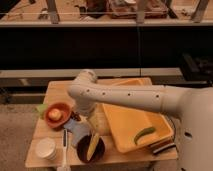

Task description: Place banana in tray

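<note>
Banana (93,146) in dark bowl (82,151) at lower centre, long axis near vertical, gripper (94,127) just above, its state impossible to tell, arm (120,95) hiding tray (127,120) edge.

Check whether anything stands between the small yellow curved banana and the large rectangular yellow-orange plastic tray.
Nothing visible does except the bowl's wall. The banana lies in the dark round bowl beside the near left corner of the tray; only its raised wall lies between. The gripper hangs just above the bowl.
</note>
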You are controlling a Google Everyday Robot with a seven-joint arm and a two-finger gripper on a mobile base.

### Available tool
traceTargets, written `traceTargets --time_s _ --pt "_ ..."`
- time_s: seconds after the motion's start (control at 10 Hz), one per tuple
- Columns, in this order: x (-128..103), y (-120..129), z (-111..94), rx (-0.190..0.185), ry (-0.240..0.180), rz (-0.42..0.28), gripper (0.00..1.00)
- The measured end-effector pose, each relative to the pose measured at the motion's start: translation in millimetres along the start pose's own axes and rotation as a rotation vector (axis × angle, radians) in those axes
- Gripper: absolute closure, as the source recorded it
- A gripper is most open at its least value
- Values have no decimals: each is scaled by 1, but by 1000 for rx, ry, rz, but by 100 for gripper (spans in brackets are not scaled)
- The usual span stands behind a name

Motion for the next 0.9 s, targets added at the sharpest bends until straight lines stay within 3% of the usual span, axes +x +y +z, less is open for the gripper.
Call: traceTargets --time_s 0.4,0.9 --pt "-13 34 9 -19 -20 32 20" --pt "-4 54 27 -7 -28 119 20"
